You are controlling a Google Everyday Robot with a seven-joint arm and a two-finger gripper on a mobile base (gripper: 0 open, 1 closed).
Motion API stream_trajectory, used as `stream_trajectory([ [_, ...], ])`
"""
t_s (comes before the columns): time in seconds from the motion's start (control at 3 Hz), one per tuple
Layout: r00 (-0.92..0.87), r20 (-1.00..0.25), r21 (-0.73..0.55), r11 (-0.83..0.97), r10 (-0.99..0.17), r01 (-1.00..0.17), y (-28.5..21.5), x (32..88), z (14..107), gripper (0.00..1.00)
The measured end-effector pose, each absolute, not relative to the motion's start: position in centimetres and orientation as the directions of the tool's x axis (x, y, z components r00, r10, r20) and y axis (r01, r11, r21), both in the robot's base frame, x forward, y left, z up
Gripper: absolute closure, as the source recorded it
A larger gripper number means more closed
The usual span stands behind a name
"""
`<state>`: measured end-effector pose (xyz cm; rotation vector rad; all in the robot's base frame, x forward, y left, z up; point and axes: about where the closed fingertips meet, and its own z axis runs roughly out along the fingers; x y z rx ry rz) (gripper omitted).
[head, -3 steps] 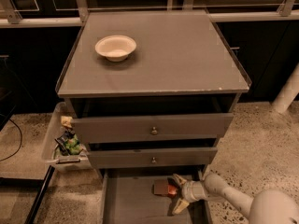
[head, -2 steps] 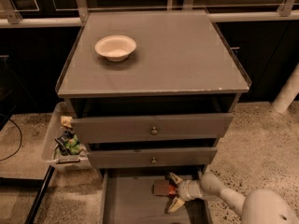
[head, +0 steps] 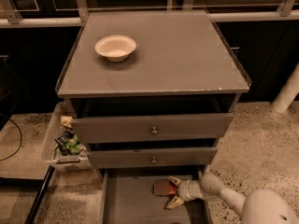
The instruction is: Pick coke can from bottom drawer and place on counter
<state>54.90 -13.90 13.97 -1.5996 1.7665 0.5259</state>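
Coke can [head: 161, 188]: lay on its side on the floor of the bottom drawer [head: 133, 204], lower centre of the frame, towards the drawer's right half.

Gripper [head: 170, 192]: reached in from the lower right, low over the drawer, jaws spread apart with the can's right end between the fingertips; no grip was evident.

Counter [head: 182, 59]: upper centre, bearing a white bowl [head: 115, 47] at its upper left.

Two upper drawers [head: 152, 127]: partly pulled out, round knobs facing front.

Plastic bin [head: 56, 146]: left of the cabinet, holding clutter.
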Motion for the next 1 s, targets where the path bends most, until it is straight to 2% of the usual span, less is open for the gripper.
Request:
stream_trajectory([
  [1.0,-0.006,-0.716,-0.148,0.16,-0.698,-0.976,-13.89,54.9,13.96,0.87],
])
